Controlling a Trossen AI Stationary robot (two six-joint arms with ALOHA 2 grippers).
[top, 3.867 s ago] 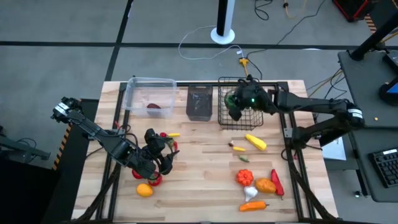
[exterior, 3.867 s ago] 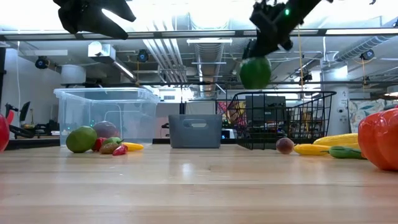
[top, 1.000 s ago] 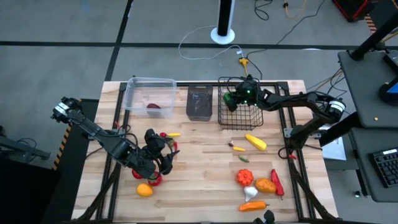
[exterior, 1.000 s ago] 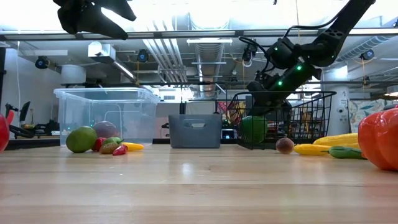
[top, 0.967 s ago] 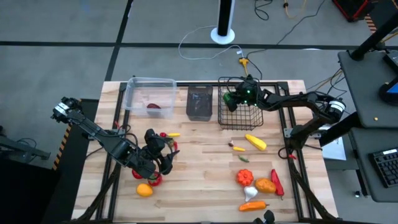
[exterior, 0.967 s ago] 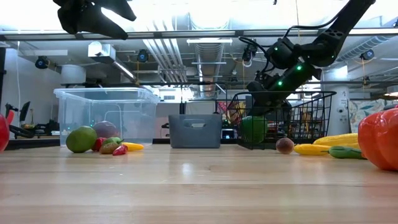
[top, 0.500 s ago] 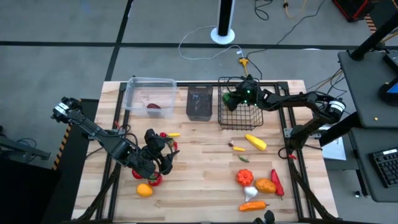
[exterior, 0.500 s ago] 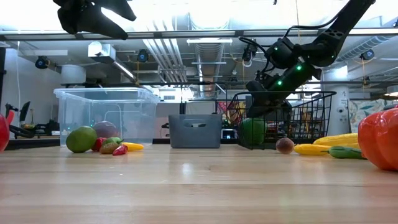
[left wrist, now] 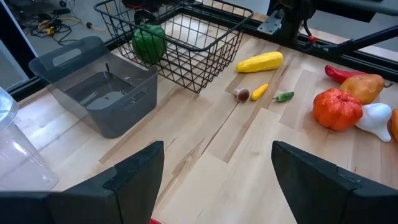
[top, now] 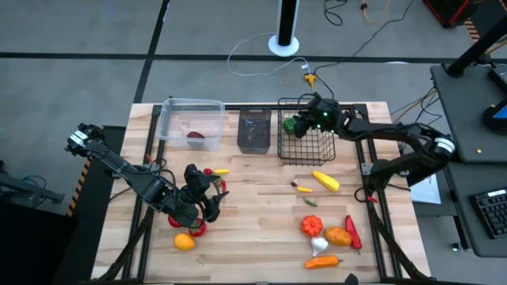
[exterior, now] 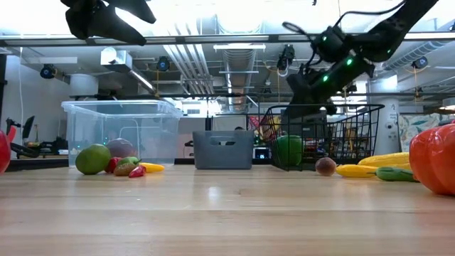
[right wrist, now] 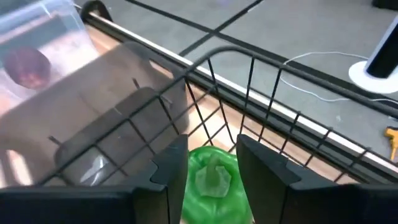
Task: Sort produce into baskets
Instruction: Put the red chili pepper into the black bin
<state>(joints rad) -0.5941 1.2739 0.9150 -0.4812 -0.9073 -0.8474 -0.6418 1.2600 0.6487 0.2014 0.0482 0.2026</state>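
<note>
Black wire basket (top: 305, 141) — bare wooden table (top: 253, 222).

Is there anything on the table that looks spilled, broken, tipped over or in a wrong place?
Nothing stands out. The clear tub, the dark bin and the wire basket stand upright along the far edge. The green pepper lies inside the wire basket. Most of the other produce lies loose on the wooden table, not yet sorted.
</note>
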